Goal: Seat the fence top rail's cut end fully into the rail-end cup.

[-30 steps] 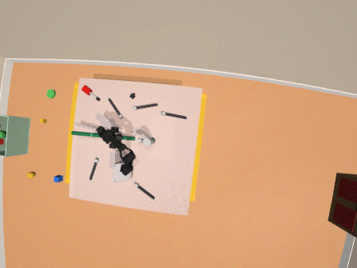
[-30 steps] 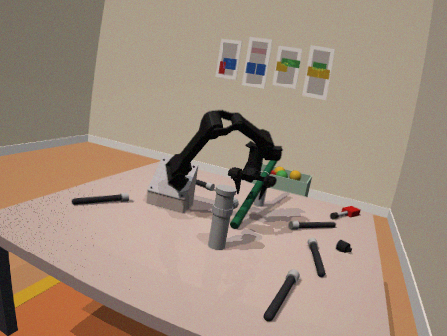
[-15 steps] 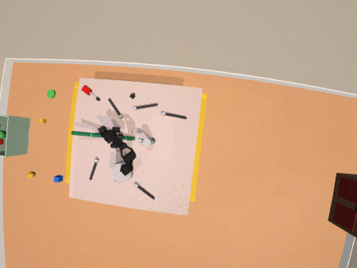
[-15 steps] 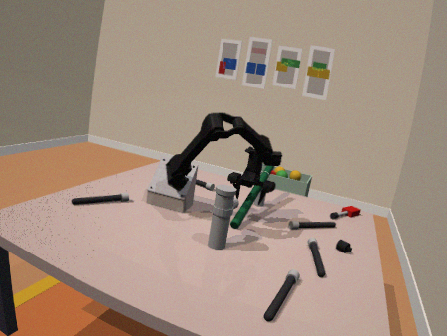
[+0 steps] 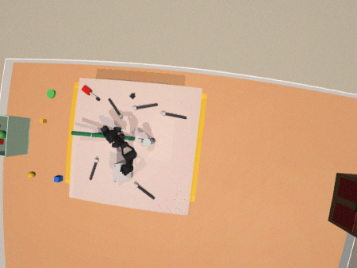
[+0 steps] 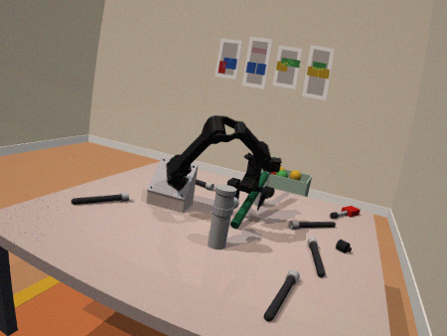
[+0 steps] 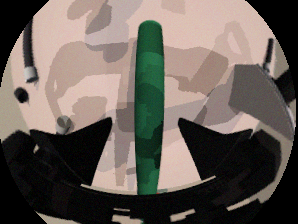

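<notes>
The green rail [image 5: 81, 133] [image 6: 241, 215] [image 7: 150, 75] runs through the pale loop cap [image 5: 92, 135]. Its cut end is outside the rail-end cup [image 5: 140, 140] [image 6: 234, 202], with a small gap in the top view. In the exterior view the cut end appears lower than the cup. The big grey post [image 6: 218, 236] stands upright, its band [image 6: 223, 211] below the cap [image 6: 225, 191]. My gripper [image 7: 146, 120] [image 6: 249, 199] is open and empty, its fingers on either side of the rail. The arm hides it in the top view. The post is not seen in the wrist view.
Several black rods [image 5: 146, 106] [image 6: 101, 199] lie around on the table. A black cap [image 5: 132, 96] [image 6: 343, 246] and a red-headed tool [image 5: 86, 90] [image 6: 351, 211] lie there too. The arm's grey base [image 5: 119, 176] [image 6: 170, 200] stands beside the rail.
</notes>
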Available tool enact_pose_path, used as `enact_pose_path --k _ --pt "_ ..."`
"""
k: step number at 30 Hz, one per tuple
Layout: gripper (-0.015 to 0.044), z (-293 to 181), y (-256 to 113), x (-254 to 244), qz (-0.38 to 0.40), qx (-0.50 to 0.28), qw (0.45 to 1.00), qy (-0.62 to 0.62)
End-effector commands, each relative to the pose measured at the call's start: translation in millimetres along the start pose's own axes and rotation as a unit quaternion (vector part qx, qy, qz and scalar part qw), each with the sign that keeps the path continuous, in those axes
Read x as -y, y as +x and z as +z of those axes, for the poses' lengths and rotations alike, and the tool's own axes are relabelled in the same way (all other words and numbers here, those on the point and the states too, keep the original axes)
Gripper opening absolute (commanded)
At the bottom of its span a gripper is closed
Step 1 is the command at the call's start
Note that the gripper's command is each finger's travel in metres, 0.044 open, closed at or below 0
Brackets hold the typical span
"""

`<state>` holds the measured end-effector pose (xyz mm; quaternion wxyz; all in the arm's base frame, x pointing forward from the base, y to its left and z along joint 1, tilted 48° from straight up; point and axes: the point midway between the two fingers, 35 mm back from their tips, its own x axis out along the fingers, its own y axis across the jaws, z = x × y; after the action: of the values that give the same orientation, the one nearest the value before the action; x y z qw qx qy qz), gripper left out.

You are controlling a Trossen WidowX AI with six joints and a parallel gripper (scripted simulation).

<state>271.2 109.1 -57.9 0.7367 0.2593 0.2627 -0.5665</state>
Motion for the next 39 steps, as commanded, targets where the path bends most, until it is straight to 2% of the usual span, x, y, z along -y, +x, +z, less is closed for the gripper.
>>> enact_pose_path --k 1,11,22,29,33,39 --pt "0.044 0 7 0 0.002 0.001 1.0 -0.002" --pt "0.044 1 20 1 0.002 0.003 1.0 -0.002" --pt "0.0151 1 20 1 0.002 0.003 1.0 -0.002" --pt "0.0105 1 20 1 0.002 0.003 1.0 -0.002" --pt "0.0 1 16 2 0.002 0.002 1.0 -0.002" --pt "0.0 6 9 3 -0.003 0.018 1.0 -0.001"
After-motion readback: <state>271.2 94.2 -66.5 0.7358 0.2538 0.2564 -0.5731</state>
